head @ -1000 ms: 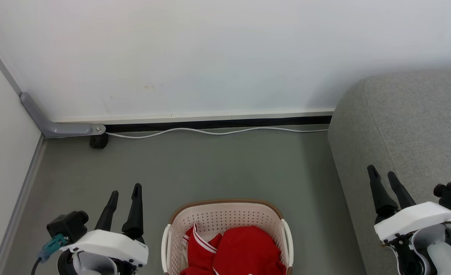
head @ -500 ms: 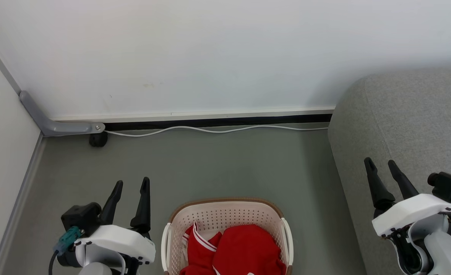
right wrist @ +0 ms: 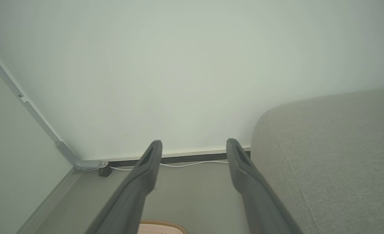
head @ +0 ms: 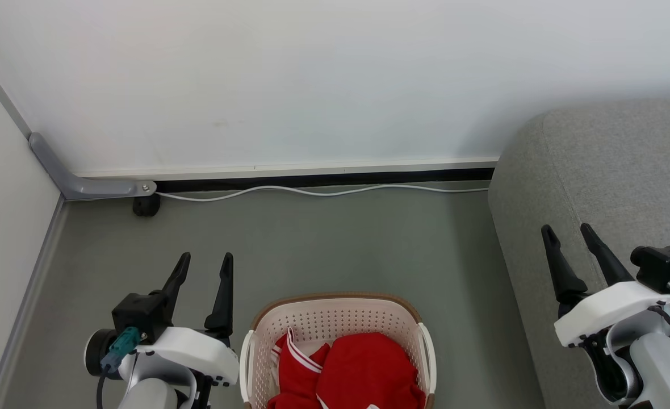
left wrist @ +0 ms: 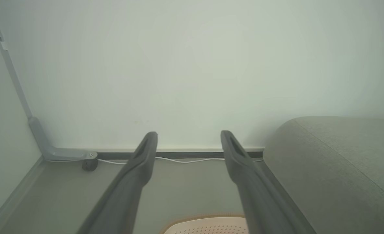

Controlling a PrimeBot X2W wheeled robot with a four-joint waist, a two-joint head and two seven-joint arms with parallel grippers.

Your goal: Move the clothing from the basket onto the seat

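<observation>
So, on the left, the left gripper (head: 206,258) hangs wide open and empty beside the basket (head: 335,298), where the red clothing (head: 363,369) lies heaped; the right gripper (head: 566,228), equally open and empty, hovers by the bare seat (head: 607,170). Every garment seen is yet to move.

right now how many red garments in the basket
2: a red garment with white stripe trim in the left of the oval cream plastic basket, a plain red fabric garment to its right. More may be hidden underneath.
</observation>
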